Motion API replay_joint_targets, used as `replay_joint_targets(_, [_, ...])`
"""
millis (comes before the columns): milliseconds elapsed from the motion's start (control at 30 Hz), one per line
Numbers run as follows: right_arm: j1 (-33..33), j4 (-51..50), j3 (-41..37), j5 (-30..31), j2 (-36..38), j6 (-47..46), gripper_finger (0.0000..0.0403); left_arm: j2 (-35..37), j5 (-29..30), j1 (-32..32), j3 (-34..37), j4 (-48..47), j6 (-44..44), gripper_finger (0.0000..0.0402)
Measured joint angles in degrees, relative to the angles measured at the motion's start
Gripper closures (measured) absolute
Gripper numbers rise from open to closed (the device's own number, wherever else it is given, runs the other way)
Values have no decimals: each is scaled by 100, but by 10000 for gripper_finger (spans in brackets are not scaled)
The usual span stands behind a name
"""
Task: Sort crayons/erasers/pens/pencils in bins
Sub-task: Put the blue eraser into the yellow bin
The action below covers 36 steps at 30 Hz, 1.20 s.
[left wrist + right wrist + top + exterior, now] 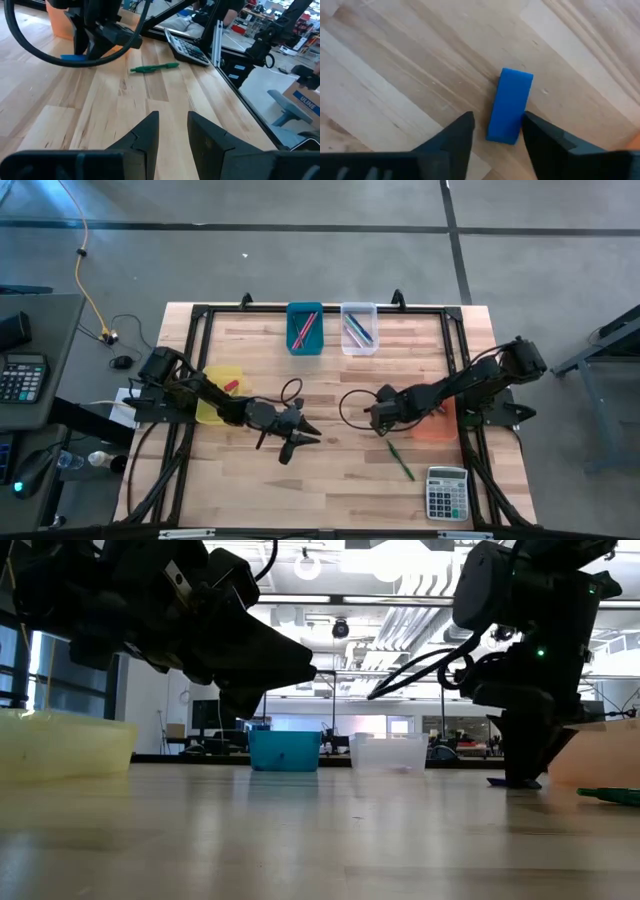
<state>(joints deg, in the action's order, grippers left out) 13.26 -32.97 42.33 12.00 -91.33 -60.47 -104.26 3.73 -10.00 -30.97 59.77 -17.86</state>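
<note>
**A:** Starting with the big things, where did everything sit?

**B:** On the wooden table [330, 380], four bins stood around the edges. The yellow bin [212, 408] was at the left and the orange bin [437, 426] at the right. The teal bin [304, 345] and clear bin [358, 308] stood side by side at the far edge, each with thin sticks in it. A grey calculator [187, 47] lay at the near right corner.

**A:** And the grippers?

**B:** The left gripper [172, 120] hung near the table's middle, its fingers parted with nothing between them. It was only waiting. The right gripper [495, 131] was down at the wood, right of the middle and just left of the orange bin. Its fingers were spread on either side of the blue eraser [511, 100], which lay flat on the table. A sliver of wood showed beside one finger, so I judged it not yet pinched.

**A:** How should that pick have gone?

**B:** The fingers straddled only one end of the block, so a squeeze there risked pivoting it. Centring along its length would have been safer. After that I'd have closed across the narrow width and lifted straight up, clear of the green pen [154, 68] lying nearby.

**A:** Which bin?

**B:** I couldn't tell for sure. Something small and red lay in the yellow one, possibly another eraser.
</note>
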Motion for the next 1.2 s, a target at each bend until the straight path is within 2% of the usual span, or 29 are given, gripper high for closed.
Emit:
replay_joint_targets(200, [93,67,9,-2,-6,223,309,1,2,0,1,-48,-204,312])
replay_joint_targets(333, [177,72,9,117,-6,547,333,1,70,22,-10,-43,-350,312])
replay_joint_targets(467, [329,-139,209,361,-38,901,338,1,160,173,-113,-99,-636,312])
replay_joint_targets(667, [758,-212,868,906,-33,1723,338,1,-327,410,-377,-415,-1493,304])
replay_joint_targets(967, [1458,-310,1650,1871,-28,2600,338,1,-597,560,-609,-646,-2018,251])
replay_joint_targets(1200, [1688,-316,1998,2213,-19,3039,338,1,-723,549,-908,-645,-2251,218])
